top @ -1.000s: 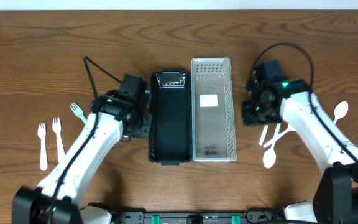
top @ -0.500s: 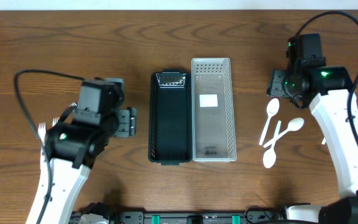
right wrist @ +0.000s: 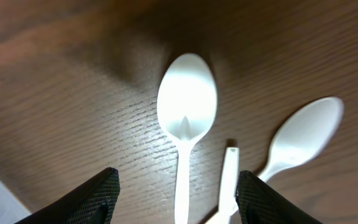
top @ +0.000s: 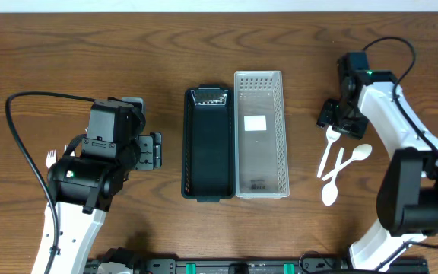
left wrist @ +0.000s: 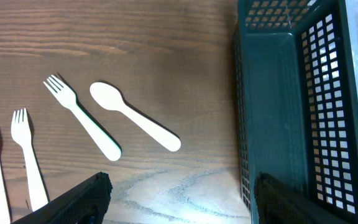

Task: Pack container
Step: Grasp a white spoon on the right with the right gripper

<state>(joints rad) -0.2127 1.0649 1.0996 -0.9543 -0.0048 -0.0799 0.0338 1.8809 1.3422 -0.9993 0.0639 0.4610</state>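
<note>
overhead even and bright, sharp, short soft shadows on the table [top: 67, 68]. left wrist crisp. right wrist dim at top, glare on near spoon [right wrist: 187, 106], soft focus throughout.

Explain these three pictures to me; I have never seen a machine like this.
These are two robot arms at a wooden table, each ending in two fingers. The wide picture is taken from above. In it, the left arm and right arm flank a black basket and a white basket, and there is no cutlery in either. The other two pictures come from cameras on the wrists, looking down past the fingers. The left one shows the left fingers spread open over three forks and a spoon, beside the black basket. The right one shows the right fingers open above the nearest spoon of a small group. Nothing is held. The job is probably to pack the cutlery into a basket.
</note>
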